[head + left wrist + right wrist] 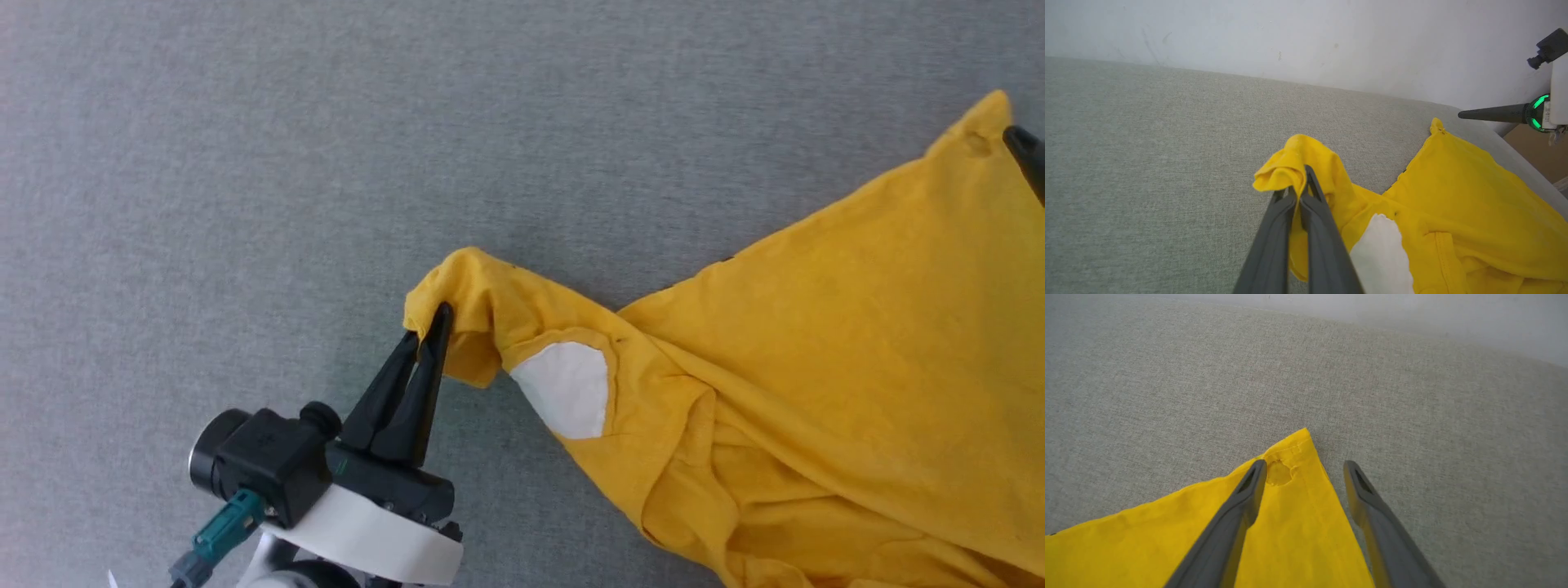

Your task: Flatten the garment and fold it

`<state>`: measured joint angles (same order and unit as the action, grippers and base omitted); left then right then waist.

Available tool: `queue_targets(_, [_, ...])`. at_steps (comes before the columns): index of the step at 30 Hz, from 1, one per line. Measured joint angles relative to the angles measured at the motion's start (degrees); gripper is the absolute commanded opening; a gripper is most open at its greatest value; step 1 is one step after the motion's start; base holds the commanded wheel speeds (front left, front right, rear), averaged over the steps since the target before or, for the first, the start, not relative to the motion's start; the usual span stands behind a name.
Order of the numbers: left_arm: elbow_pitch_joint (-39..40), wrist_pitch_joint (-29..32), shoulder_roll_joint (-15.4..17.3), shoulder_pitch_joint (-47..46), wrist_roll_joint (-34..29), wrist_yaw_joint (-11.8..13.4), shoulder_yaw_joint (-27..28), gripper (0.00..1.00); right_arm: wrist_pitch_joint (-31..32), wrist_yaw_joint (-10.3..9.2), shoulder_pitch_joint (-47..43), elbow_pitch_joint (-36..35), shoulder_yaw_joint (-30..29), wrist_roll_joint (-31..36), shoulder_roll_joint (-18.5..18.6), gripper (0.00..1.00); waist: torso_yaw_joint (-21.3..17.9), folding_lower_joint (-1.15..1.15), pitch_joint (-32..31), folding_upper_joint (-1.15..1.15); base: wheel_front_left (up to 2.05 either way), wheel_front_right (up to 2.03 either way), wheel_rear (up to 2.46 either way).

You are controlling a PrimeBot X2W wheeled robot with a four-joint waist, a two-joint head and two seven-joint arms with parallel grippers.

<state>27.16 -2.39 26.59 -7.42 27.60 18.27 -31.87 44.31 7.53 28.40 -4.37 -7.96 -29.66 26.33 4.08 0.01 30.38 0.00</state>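
**Left fingers (412, 384) clamped on the garment (816, 343), right fingers (1237, 514) apart**

The left fingers are pressed together on a bunched fold (457, 286) of the yellow cloth. They seem to hold it a little above the grey tabletop (245, 163). The right fingers stand wide and hold nothing. One is over the cloth near a pointed corner (1294, 451), and the other is over bare tabletop just beside it.

The garment lies on the tabletop at the right of the head view and runs out of that view at the right and bottom edges. A white patch (567, 388) shows close to the held fold.

The cloth looks thin, light and soft. It will likely sag, wrinkle and keep no shape by itself, but it should not be fragile. On the woven cover it will probably drag more than slide. The best holds are likely the corners and hems, where the cloth is doubled, with the two holds well apart so that the edge pulls straight.

The longest visible line goes from the held fold to the right edge of the head view, so it runs diagonally from the middle to the lower right. Below it the cloth is crumpled. No collar can be recognised, so it is not possible to tell which end is the top.
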Motion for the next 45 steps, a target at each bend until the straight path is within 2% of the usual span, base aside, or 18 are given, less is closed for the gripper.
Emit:
queue_targets(9, [-1.05,-0.48,-0.93,-1.24,-0.01,-0.55,-0.81,0.00,-0.01,0.00,0.44,5.91,2.57,-0.13,3.02,1.00,3.05,-0.01,2.65,0.00,0.00,0.00,0.00])
queue_targets(10, [-1.16,-0.48,-0.92,-1.24,-0.01,-0.55,-0.79,0.00,0.03,0.00,0.55,6.12,2.69,-0.43,3.30,0.74,3.19,-0.01,2.82,0.00,0.00,0.00,0.00])
queue_targets(11, [-1.26,-0.48,-0.91,-1.24,0.00,-0.55,-0.76,0.00,0.08,0.00,0.70,6.30,2.85,-0.68,3.64,0.26,3.27,-0.01,2.96,0.00,0.00,0.00,0.00])
queue_targets(12, [-1.35,-0.48,-0.92,-1.24,0.00,-0.55,-0.75,0.00,0.09,0.00,0.77,6.43,2.98,-0.70,3.93,0.00,3.27,-0.01,3.01,0.00,0.00,0.00,0.00])
queue_targets(16, [-1.89,-0.51,-0.90,-1.24,0.22,-0.56,-0.40,0.00,-0.25,0.00,0.80,7.34,3.74,-0.79,4.43,0.00,2.86,-0.01,2.60,0.00,0.00,0.00,0.00])
queue_targets(20, [-2.38,-1.22,-0.78,-1.23,1.26,-0.89,0.46,0.00,-3.28,0.01,0.71,8.73,4.12,-1.11,3.69,0.00,2.19,-0.01,1.61,0.00,0.00,0.00,0.00])
queue_targets(26, [-4.10,-3.67,1.01,-4.76,0.37,-2.29,2.91,0.00,-10.88,0.01,0.74,8.43,3.68,-2.71,0.99,0.00,0.98,-0.01,-0.98,0.00,0.00,0.00,0.00])
queue_targets(30, [-6.23,-4.75,2.85,-10.93,-1.93,-4.45,4.17,0.00,-16.07,0.01,1.87,6.95,3.49,-3.42,-0.82,0.00,0.09,-0.01,-3.56,-0.01,0.00,0.00,0.00])
queue_targets(31, [-6.95,-4.70,3.47,-12.77,-2.52,-5.31,4.33,0.00,-17.17,0.01,2.48,6.73,3.67,-3.53,-1.18,0.00,-0.14,-0.01,-4.31,-0.02,0.00,0.00,0.00])
queue_targets(32, [-8.40,-4.32,5.22,-16.78,-4.15,-7.40,4.41,0.00,-18.92,0.01,3.80,6.37,4.34,-3.53,-1.69,0.00,-0.65,-0.01,-5.94,-0.02,0.00,0.00,0.00])
queue_targets(36, [-11.06,-3.10,7.62,-25.88,-6.15,-11.45,4.81,0.00,-21.00,0.01,7.88,6.36,4.91,-3.50,-2.91,0.00,-1.71,-0.01,-9.48,-0.01,0.00,0.00,0.00])
queue_targets(37, [-11.91,-2.80,8.00,-28.42,-6.46,-12.52,4.95,0.00,-21.21,0.01,9.31,6.45,4.94,-3.48,-3.08,0.00,-1.98,-0.02,-10.42,-0.01,0.00,0.00,0.00])
queue_targets(38, [-11.91,-2.80,8.00,-28.42,-6.46,-12.52,4.95,0.00,-21.21,0.01,9.31,6.45,4.94,-3.48,-3.08,0.00,-1.98,-0.02,-10.42,-0.01,0.00,0.00,0.00])
queue_targets(39, [-14.15,-1.64,8.44,-33.64,-6.46,-15.16,5.02,0.00,-21.14,0.01,12.57,6.92,5.03,-3.33,-3.25,0.00,-2.53,-0.02,-12.19,-0.01,0.00,0.00,0.00])
queue_targets(40, [-14.15,-1.64,8.44,-33.64,-6.46,-15.16,5.02,0.00,-21.14,0.01,12.57,6.92,5.03,-3.33,-3.25,0.00,-2.53,-0.02,-12.19,-0.01,0.00,0.00,0.00])
queue_targets(45, [-23.13,2.76,8.62,-46.89,-5.00,-21.56,4.65,0.00,-19.89,0.01,21.70,10.25,6.06,-1.86,-4.15,0.00,-4.14,-0.02,-16.00,-0.02,0.00,0.00,0.00])
